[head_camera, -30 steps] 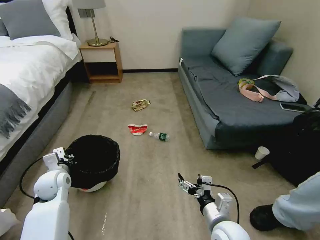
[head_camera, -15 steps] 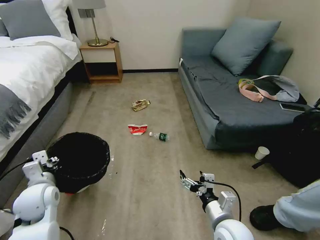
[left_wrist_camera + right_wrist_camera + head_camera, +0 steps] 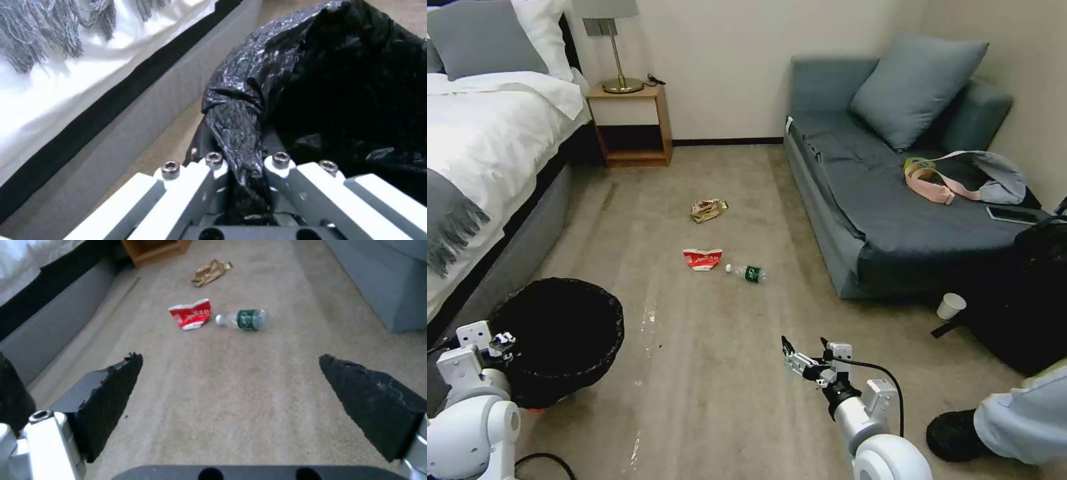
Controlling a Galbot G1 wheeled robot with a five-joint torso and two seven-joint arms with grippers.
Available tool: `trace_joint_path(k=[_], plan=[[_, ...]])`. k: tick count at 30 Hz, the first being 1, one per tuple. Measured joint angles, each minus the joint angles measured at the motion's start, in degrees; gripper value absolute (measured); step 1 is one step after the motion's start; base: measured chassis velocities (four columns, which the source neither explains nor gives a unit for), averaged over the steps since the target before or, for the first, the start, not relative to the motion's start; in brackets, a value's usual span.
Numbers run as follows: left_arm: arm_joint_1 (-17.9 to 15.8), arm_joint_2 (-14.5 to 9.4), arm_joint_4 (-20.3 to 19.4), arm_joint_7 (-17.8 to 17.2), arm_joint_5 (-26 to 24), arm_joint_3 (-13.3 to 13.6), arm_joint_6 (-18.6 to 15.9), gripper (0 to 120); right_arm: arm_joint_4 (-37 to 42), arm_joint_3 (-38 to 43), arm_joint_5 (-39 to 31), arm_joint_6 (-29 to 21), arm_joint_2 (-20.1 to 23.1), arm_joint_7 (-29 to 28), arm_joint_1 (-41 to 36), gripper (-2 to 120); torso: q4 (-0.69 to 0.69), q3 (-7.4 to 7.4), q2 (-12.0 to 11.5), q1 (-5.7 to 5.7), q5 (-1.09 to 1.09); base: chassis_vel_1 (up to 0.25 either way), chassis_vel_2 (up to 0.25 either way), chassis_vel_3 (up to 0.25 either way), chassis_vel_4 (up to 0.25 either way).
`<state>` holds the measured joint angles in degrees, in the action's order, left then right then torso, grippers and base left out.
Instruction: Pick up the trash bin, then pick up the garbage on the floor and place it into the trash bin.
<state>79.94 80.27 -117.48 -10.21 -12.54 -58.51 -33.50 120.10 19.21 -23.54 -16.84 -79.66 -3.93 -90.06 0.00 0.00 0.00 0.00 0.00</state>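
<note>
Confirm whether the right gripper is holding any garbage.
No: the right gripper is open and empty above the floor, short of the bottle and carton.

The trash bin (image 3: pixel 557 340) is low on the left, beside the bed (image 3: pixel 487 153), with the left gripper (image 3: pixel 502 341) at its near rim. The right gripper (image 3: pixel 804 357) hangs over the floor (image 3: pixel 720 373) to the right, well apart from the bin. Farther ahead in the middle lie the carton (image 3: pixel 702 259) and the bottle (image 3: pixel 746 272), side by side. The wrapper (image 3: pixel 708 209) lies behind them. The sofa (image 3: pixel 887 193) stands on the right.
</note>
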Motion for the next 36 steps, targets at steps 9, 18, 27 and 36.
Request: trace_joint_path(k=[9, 18, 27, 36], plan=[[-0.64, 0.22, -0.07, 0.09, 0.29, 0.79, 0.47, 3, -0.33, 0.23, -0.03, 0.88, -0.25, 0.57, -0.20, 100, 0.00, 0.00, 0.00, 0.00, 0.00, 0.000, 0.000, 0.000, 0.000], [-1.11, 0.59, 0.20, 0.44, 0.98, 1.73, 1.00, 3, -0.44, 0.50, -0.02, 1.25, -0.38, 0.99, -0.41, 100, 0.00, 0.00, 0.00, 0.00, 0.01, -0.017, 0.019, 0.021, -0.017], [-1.31, 0.16, 1.02, 0.97, 0.92, 1.46, 1.48, 3, -0.83, 0.14, 0.79, 1.28, -0.98, 1.07, -0.47, 100, 0.00, 0.00, 0.00, 0.00, 0.00, -0.101, 0.089, 0.086, -0.092], [-1.34, -0.34, 1.56, 1.29, 0.50, 1.25, 1.90, 3, -0.83, -0.35, 2.09, 1.28, -1.58, 1.25, -1.21, 100, 0.00, 0.00, 0.00, 0.00, 0.00, -0.058, 0.075, 0.075, -0.058]])
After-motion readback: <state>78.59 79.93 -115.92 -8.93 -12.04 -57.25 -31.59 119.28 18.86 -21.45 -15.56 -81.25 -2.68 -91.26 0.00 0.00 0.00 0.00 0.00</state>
